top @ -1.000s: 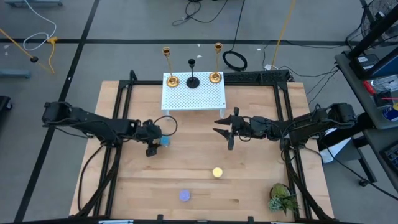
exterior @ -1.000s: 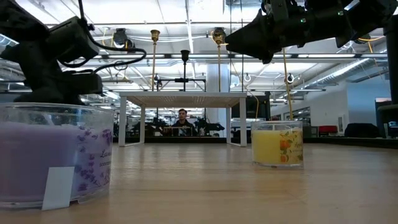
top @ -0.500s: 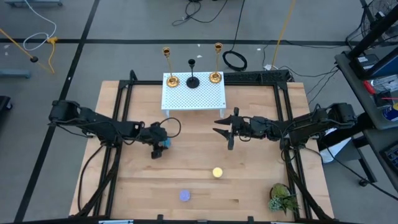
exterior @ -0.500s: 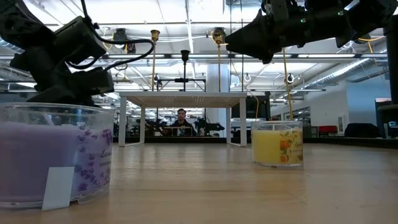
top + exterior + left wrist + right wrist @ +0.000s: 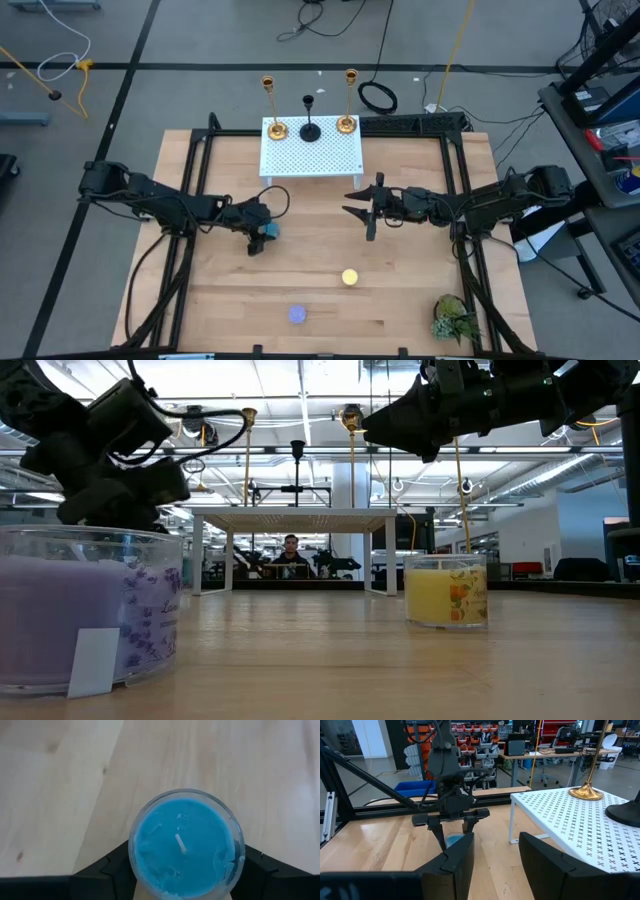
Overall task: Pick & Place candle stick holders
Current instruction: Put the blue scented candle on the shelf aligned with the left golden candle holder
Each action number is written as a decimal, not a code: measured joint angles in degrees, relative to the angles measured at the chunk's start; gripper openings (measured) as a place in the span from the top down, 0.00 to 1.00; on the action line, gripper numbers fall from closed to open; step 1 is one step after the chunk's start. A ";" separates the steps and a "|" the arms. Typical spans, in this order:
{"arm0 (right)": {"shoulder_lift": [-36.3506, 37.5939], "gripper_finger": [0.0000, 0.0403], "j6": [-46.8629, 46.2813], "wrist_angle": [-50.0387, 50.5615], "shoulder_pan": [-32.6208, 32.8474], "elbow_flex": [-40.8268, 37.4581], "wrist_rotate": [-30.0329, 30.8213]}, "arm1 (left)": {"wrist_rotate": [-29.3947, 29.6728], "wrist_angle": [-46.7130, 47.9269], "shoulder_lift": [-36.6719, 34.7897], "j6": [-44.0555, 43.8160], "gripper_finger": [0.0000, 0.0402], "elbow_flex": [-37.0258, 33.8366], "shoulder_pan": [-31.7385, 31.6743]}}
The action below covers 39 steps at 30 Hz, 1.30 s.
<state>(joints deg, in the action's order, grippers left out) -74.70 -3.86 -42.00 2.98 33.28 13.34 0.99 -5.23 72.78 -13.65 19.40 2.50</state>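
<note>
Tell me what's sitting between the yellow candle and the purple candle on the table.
Nothing: in the high view only bare wood lies between the yellow candle and the purple candle. The low view agrees.

Purple cup [image 5: 88, 605] near left, yellow cup [image 5: 446, 591] right, white stand [image 5: 292, 517] behind.

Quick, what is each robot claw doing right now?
Left gripper: shut on the small round blue glass candle cup, fingers on both sides of it.
Right gripper: open, holding nothing, hovering in front of the white perforated stand.
</note>
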 joint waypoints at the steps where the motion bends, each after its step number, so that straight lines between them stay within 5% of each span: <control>1: 0.00 0.63 0.00 0.00 0.00 0.00 0.00 | 0.04 -0.69 -0.22 0.00 0.41 0.00 0.25; 10: 0.00 0.63 0.00 0.00 0.00 0.00 0.00 | -1.26 -4.73 -0.53 5.71 0.40 5.90 2.79; 15: 0.00 0.63 0.00 0.03 0.00 0.00 0.02 | -0.63 7.06 -0.55 14.02 0.39 15.98 2.27; 20: 0.00 0.63 0.00 0.18 0.00 0.00 0.02 | 7.96 20.02 -0.56 21.38 0.35 26.35 0.74; 28: 0.00 0.63 0.00 0.20 0.00 0.00 0.02 | 13.09 31.74 -0.62 24.43 0.40 36.97 -7.51; 39: 0.00 0.63 0.00 0.20 0.00 0.00 0.02 | 10.94 34.99 0.77 22.97 0.35 37.55 -23.42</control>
<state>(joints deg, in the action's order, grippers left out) -74.70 -3.86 -41.80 2.98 33.28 13.37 11.94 29.76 73.55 9.32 56.95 -20.92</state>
